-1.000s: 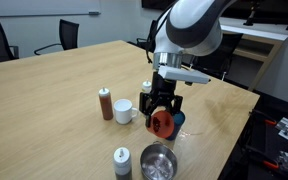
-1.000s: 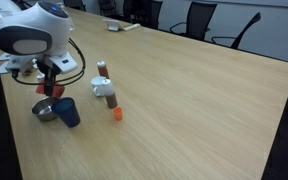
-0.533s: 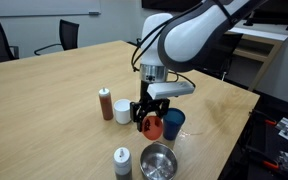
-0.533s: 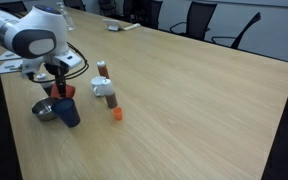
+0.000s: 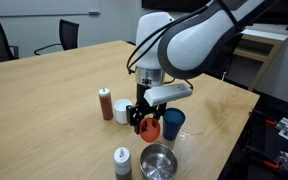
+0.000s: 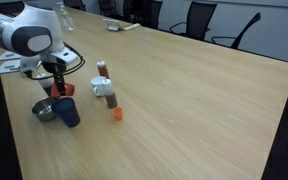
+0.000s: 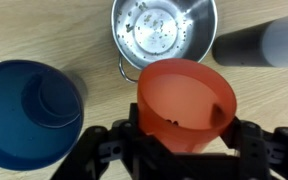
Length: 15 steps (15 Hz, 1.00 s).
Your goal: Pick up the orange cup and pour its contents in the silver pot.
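**Task status.** The grasp step is judged complete. The short, wide, bright orange plastic cup (image 7: 184, 100) sits in the gripper (image 7: 184, 148), tipped towards the steel pot, with its mouth towards the wrist camera. The orange cup is clear of the table. Its interior appears almost empty; only a few small dark marks are seen on the inner wall. Small specks are seen inside the round, shiny steel pot (image 7: 164, 30). Whether these are the poured contents cannot be confirmed, so the pour is judged either finished or still due.

**Layout in the wrist view.**
- Left of the gripper: a tall dark blue plastic cup (image 7: 29, 110) is found just beside the orange cup.
- Between the fingers: the orange cup.
- Directly ahead of the gripper: the steel pot, near the cup's far rim.
- Ahead and to the right: a dark grey shaker with a white top (image 7: 259, 42).

**Tool.** The jaws are clamped on opposite sides of the orange cup's wall. Nothing else is touched.
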Motion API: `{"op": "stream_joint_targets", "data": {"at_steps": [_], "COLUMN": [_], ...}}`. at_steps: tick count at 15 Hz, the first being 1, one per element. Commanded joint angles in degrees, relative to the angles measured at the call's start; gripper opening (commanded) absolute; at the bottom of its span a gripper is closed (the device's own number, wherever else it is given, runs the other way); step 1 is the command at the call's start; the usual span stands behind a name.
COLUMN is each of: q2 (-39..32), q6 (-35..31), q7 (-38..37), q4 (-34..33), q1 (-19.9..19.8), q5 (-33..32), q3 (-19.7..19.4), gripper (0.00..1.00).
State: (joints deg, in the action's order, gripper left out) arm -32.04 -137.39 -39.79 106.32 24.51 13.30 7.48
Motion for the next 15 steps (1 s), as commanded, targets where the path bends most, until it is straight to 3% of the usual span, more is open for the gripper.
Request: {"op": "stream_joint_targets", "data": {"at_steps": [1, 8, 15], "q2": [0.7, 0.8, 0.8], "q6": [-0.4, -1.3, -0.9], "q7": [-2.5, -11.3, -23.3], "q4": [0.5, 0.9, 1.4], "q1": [0.8, 4.0, 6.8], "q5": [-1.2, -5.9, -15.0], "q3": [0.5, -0.7, -2.3], "gripper": [0.49, 0.49, 0.49]}}
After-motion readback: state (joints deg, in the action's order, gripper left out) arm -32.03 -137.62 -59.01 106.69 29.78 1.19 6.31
